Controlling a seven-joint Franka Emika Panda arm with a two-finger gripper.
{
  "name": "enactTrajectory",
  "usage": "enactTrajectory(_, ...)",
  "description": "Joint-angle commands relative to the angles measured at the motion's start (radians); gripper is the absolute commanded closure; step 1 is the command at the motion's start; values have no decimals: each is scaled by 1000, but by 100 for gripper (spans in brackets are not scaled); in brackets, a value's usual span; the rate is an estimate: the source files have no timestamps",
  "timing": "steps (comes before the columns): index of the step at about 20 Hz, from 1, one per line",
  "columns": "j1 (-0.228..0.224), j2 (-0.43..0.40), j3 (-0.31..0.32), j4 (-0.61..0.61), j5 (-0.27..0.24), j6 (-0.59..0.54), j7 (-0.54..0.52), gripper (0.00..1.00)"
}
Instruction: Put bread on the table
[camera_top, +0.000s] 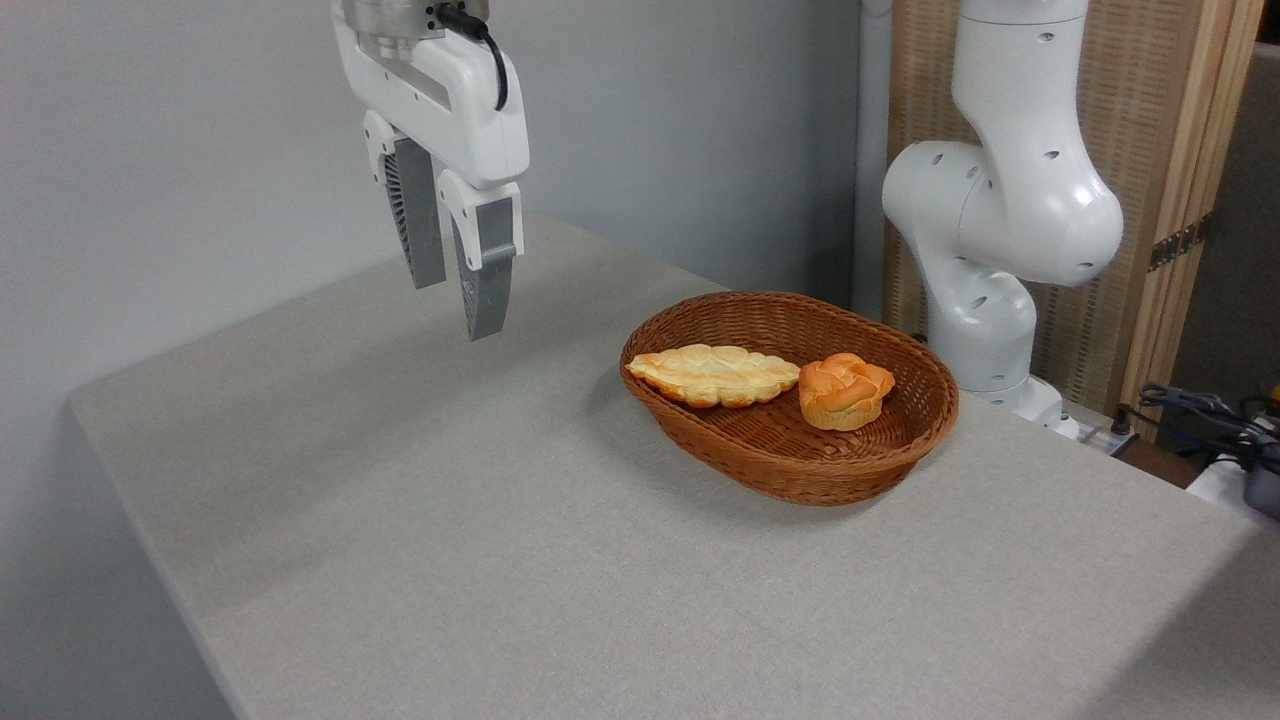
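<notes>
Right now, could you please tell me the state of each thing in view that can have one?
gripper: empty, fingers fully open, hanging above the table, left of the basket.
bread: lying flat in the basket, left side, untouched.
bun: sitting in the basket, right of the bread.
basket: upright on the table, holding both pastries.
table: bare apart from the basket.

From where I stand, no writing, label, brand mark or number can be read anywhere here. The white robot arm and the white gripper housing carry no readable lettering, and the wicker basket and the grey surface bear no print either.
</notes>
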Motion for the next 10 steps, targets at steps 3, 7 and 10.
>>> enactTrajectory(3, 13, -7, -6, 8, -20, -55, 8, 0)
enactTrajectory(7, 9, -27, -6, -15, -20, -62, 7, 0)
enactTrajectory(10, 8, -41, -14, -48, -18, -62, 7, 0)
